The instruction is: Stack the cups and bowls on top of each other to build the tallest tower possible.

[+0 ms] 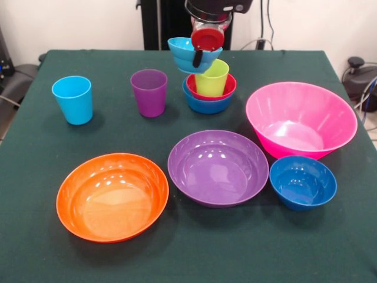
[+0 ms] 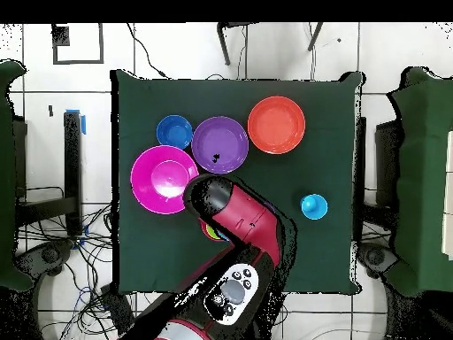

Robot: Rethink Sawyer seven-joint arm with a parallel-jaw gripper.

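Gripper (image 1: 199, 54), top centre: fingers clamp tilted cyan bowl (image 1: 185, 54) above lime green cup (image 1: 211, 78), nested in red bowl (image 1: 227, 89)

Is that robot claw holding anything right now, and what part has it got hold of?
Yes. The gripper holds the cyan bowl by its rim, one finger showing on the outside of the wall. The bowl hangs tilted over the lime green cup.

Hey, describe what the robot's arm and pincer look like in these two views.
From overhead, the arm is a thick, rounded, glossy red body with black sections and a grey panel of round buttons near its base. From the front, the pincer hangs from a black housing with a clear section and a round red disc, ending in a short dark finger. No loose cables show on it.
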